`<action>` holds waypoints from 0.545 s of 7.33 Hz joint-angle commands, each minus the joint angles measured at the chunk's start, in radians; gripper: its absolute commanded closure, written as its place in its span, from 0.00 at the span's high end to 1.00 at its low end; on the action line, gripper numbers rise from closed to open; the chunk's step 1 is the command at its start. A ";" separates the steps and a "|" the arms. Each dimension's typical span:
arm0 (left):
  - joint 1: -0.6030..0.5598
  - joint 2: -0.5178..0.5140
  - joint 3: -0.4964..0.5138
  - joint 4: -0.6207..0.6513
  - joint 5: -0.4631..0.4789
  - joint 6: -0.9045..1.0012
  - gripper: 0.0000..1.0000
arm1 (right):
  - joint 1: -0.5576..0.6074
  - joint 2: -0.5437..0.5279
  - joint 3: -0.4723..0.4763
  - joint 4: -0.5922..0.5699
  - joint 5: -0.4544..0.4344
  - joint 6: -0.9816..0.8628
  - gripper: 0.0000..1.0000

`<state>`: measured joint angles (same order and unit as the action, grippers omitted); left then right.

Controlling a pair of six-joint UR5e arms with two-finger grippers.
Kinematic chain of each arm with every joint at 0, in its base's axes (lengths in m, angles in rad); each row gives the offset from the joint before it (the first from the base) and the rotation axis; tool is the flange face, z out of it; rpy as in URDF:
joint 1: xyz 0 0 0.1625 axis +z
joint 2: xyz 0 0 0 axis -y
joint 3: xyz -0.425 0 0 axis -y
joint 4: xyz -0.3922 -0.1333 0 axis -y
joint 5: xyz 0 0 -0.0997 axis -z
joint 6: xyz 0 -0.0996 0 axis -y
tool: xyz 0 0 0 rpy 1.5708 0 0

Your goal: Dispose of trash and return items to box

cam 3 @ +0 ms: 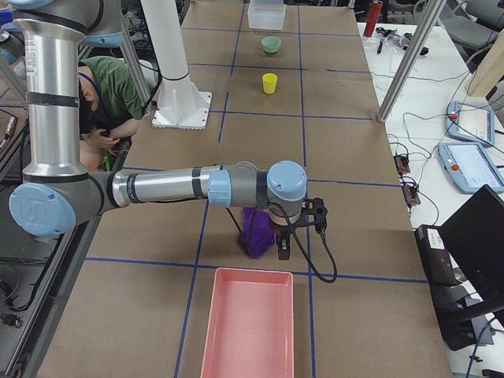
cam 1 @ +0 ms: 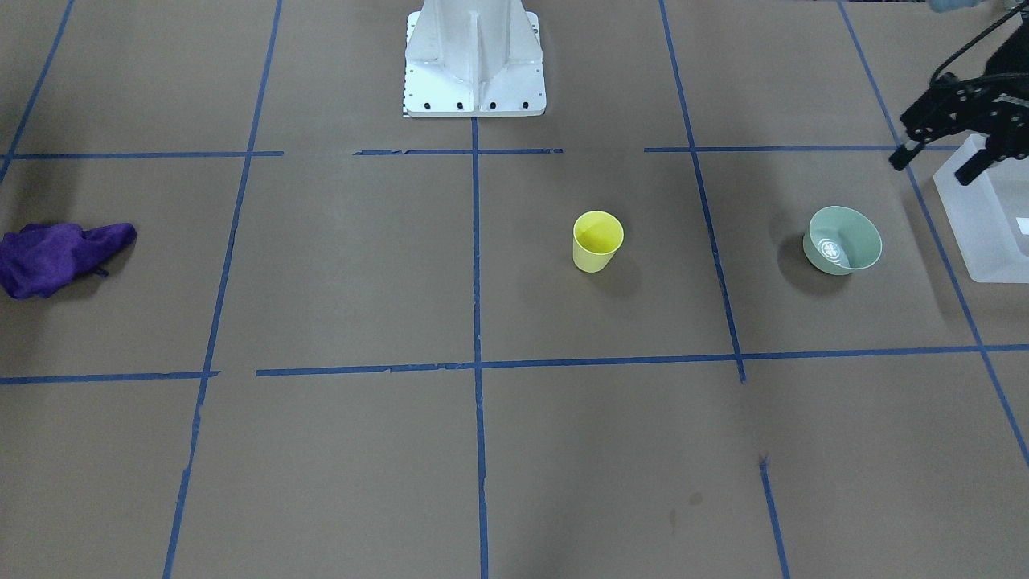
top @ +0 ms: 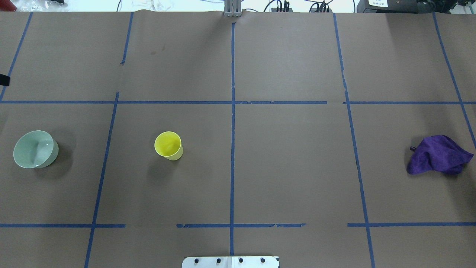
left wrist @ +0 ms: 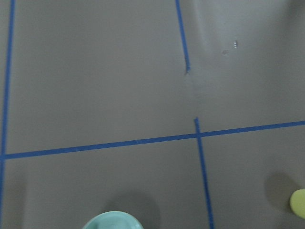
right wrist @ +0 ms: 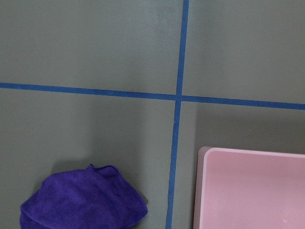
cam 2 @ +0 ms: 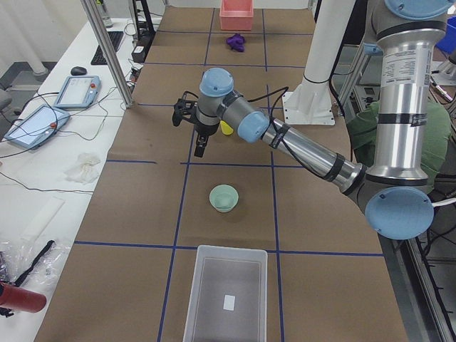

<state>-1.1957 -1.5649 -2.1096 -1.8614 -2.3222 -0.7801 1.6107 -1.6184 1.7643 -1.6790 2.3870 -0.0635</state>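
left gripper [cam 1: 936, 167]: jaws wide, empty, hanging above the box [cam 1: 985, 217] corner.
right gripper [cam 3: 299, 230]: by the purple cloth [cam 1: 60, 257] at the far end; jaws wide.
bowl [cam 1: 842, 240]: on the table near the box, toward the middle from the left gripper; round, no long axis.
cup [cam 1: 598, 241]: upright, farther in.
nearer arm: left, by judgement.
views: front shows the box; overhead omits it.

Brown paper covers the table [top: 290, 56], split into rectangles by blue tape lines [top: 232, 149] — some strips torn or gapped. Soft, even light leaves only faint shadows. Along one long side runs a white bench [cam 2: 43, 206] carrying 2 tablet-like pendants [cam 2: 77, 90] — an aluminium post [cam 2: 107, 53] rises at its edge.
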 commanded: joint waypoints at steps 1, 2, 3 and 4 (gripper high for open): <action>0.262 -0.058 -0.033 -0.059 0.203 -0.337 1.00 | -0.002 0.002 0.001 0.001 0.001 0.004 1.00; 0.374 -0.102 -0.020 -0.042 0.287 -0.437 1.00 | -0.002 0.002 0.001 0.001 0.001 0.004 1.00; 0.443 -0.166 0.008 0.028 0.363 -0.476 1.00 | -0.003 0.005 0.001 0.001 0.001 0.005 1.00; 0.499 -0.246 0.055 0.095 0.424 -0.511 1.00 | -0.011 0.006 0.003 0.001 0.003 0.007 1.00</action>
<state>-0.7839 -1.7203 -2.1013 -1.8434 -1.9877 -1.2302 1.6062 -1.6145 1.7660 -1.6782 2.3888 -0.0585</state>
